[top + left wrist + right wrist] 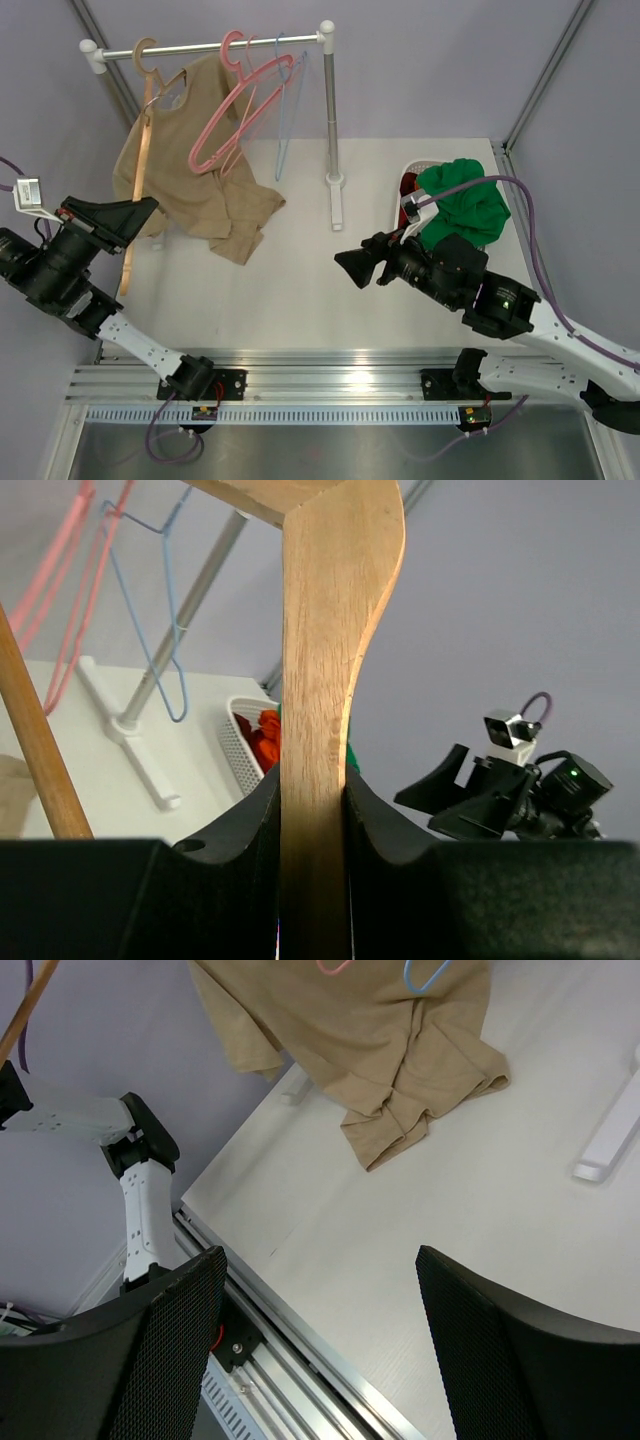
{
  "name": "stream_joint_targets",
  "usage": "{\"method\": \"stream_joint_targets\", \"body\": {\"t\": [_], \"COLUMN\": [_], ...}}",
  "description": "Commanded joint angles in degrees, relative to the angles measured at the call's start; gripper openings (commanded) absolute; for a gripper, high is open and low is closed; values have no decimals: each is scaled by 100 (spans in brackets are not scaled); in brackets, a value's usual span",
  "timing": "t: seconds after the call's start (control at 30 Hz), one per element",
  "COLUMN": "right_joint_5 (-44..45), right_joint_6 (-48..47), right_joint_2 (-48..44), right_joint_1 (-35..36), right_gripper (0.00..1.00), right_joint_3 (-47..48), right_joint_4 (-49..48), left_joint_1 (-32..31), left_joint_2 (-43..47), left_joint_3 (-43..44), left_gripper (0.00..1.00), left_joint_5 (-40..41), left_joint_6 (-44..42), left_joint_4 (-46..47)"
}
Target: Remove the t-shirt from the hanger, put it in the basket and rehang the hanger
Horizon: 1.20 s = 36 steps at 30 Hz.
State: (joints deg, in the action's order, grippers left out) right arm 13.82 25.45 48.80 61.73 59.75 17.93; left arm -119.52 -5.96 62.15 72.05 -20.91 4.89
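The t-shirt (465, 205) is off the hanger (320, 680). It lies heaped on a white basket (236, 742) at the right edge of the top view, above an orange cloth (265, 735).

The left hand (312, 820) is pinching the bare wooden hanger, which rises between its fingers to the top of the wrist view. In the top view that hand is at the far left, just beside a beige top (200, 180) hanging from a rack (215, 45) in the upper left. The right hand (320, 1290) is spread and holds nothing. It hovers over bare tabletop (300, 290), right of centre in the top view.

Likely risks from here:
- The hanger sits close to the beige top and the pink hangers (235, 110). A swing of the left arm could snag the cloth or knock a hanger off the rack.
- The hand grips only a narrow part of the wood, so the hanger may pivot or slip if moved fast.
- A purple cable (455, 188) from the right arm passes through the air above the green heap. Lowering that arm might drag the t-shirt out of the basket.
- The heap appears to stand higher than the basket rim, so a light nudge may tip it over.

No brand, label or writing can be read in any view. A small white box (28, 192) on the left arm shows no legible text.
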Motion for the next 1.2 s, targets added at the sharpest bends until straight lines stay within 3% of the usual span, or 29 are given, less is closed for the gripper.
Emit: {"method": "stream_joint_targets", "body": {"t": [0.0,0.13,0.2,0.23,0.27,0.33,0.43,0.6,0.77,0.9,1.0,1.07,1.1,1.13,1.17], "right_joint_5": [-73,-152,-187,-222,-248,-310,-275,-170,-108,-38,58,120,155,182,199], "right_joint_6": [-93,-84,-67,-67,-58,-40,-40,-181,-348,-444,-462,-480,-489,-489,-489], "right_joint_2": [112,253,349,393,411,455,429,543,570,552,491,421,351,315,271], "right_joint_1": [-3,5,-3,-4,5,5,-4,5,-4,-12,-12,-21,-21,-21,-12], "right_gripper": [84,84,84,84,84,84,84,84,81,79,79,79,79,79,78], "right_joint_3": [125,151,213,239,283,301,301,336,241,143,46,2,-7,-33,-51], "right_joint_4": [-202,-273,-299,-299,-291,-282,-273,-299,-439,-545,-624,-633,-625,-607,-581], "left_joint_1": [-247,-657,-966,-1220,-1309,-1581,-1662,-1662,-1627,-1548,-1208,-340,1101,1881,2611], "left_joint_2": [-56,287,314,236,183,17,-317,-1792,-3375,-3808,-3886,-3992,-4027,-4149,-4255], "left_joint_3": [-36,-474,-1054,-1212,-1336,-1478,-1434,-873,191,412,298,350,751,1277,1778], "left_gripper": [0,0,0,0,0,0,0,0,0,0,0,0,0,0,0], "left_joint_5": [538,590,600,556,503,337,239,116,-270,-358,-315,-122,-330,-924,-1678], "left_joint_6": [-1957,-3011,-3968,-5157,-5648,-6535,-6891,-6945,-8034,-7756,-6985,-5722,-2582,-471,829], "left_joint_4": [2031,2998,4778,5620,7003,7962,8247,8257,9065,9004,8434,6369,4679,129,-1013]}}
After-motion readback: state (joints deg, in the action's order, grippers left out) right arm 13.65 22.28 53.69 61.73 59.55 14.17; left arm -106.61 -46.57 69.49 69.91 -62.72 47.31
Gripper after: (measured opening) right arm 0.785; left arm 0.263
